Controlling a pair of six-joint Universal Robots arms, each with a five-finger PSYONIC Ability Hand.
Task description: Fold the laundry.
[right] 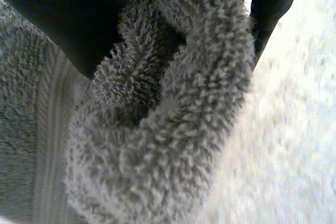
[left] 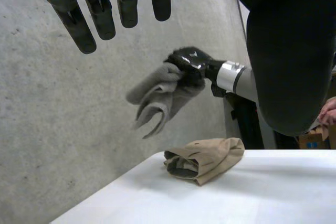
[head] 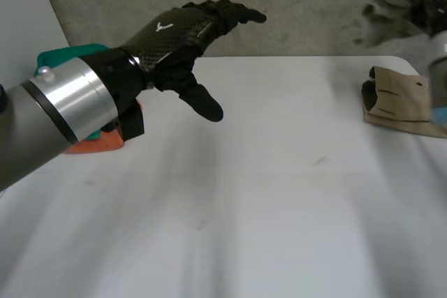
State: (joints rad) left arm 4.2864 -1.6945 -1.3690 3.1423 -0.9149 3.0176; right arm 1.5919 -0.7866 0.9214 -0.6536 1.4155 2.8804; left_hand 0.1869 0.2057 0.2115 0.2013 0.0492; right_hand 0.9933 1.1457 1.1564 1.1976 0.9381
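A grey towel point(left: 157, 95) is clutched in the curled right hand point(left: 190, 65), its long axis hung downward. The left hand point(head: 174, 36) is held with fingers straight.

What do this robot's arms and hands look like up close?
The left arm is a smooth grey tube ending in a shiny silver wrist ring. The left hand is black, its back a glossy woven-pattern shell with a small pale V-shaped mark; its fingers are chunky, segmented black rods. The right hand is black too, behind a similar silver cuff.
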